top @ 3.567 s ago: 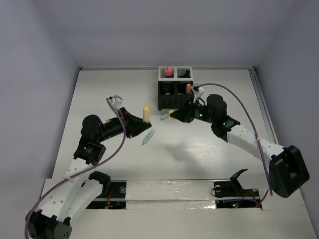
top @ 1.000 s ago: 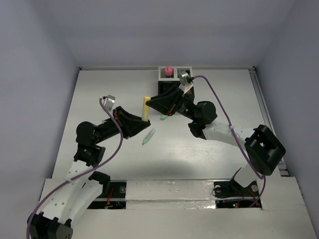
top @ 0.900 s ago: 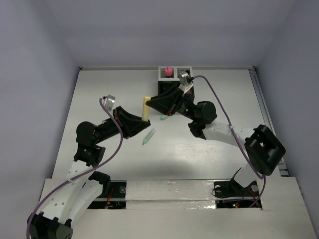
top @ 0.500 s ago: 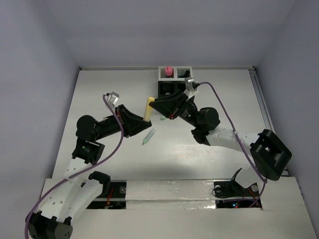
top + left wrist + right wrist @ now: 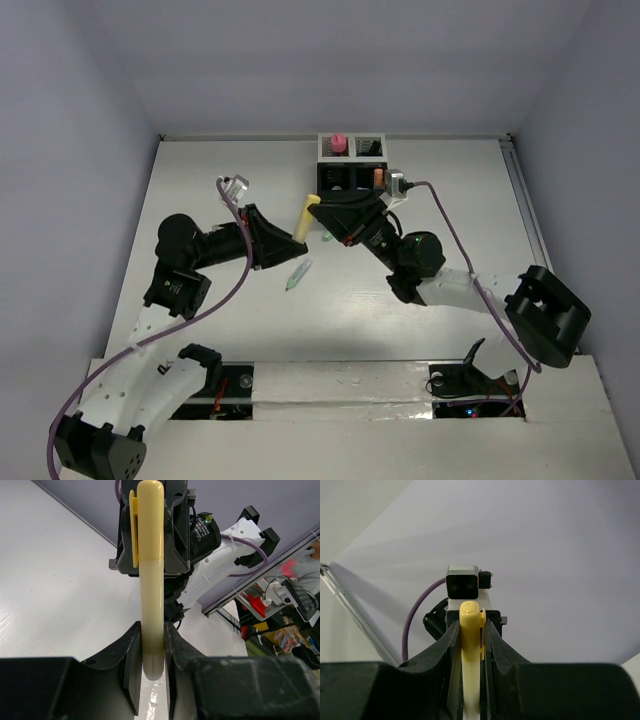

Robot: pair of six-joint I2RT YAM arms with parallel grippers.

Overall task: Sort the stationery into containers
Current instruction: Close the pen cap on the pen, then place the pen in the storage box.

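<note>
White table [image 5: 200, 175] | pale yellow clipped pen [image 5: 305, 219] | left jaws, right jaws grip it

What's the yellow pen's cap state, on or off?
On. The clipped cap sits on the yellow pen with no gap; the right gripper clamps that end, the left gripper the other end.

Top view: fixed, high behind the arm bases [image 5: 96, 454] at the frame's lower edge, looking down over the whole table [image 5: 200, 170] from afar; left wrist view: close, looking along its own fingers [image 5: 132, 665] toward the right arm [image 5: 215, 562]; right wrist view: equally close, facing the left arm's camera housing [image 5: 462, 585]. All three share the yellow pen [image 5: 307, 216], central in both wrist views.
</note>
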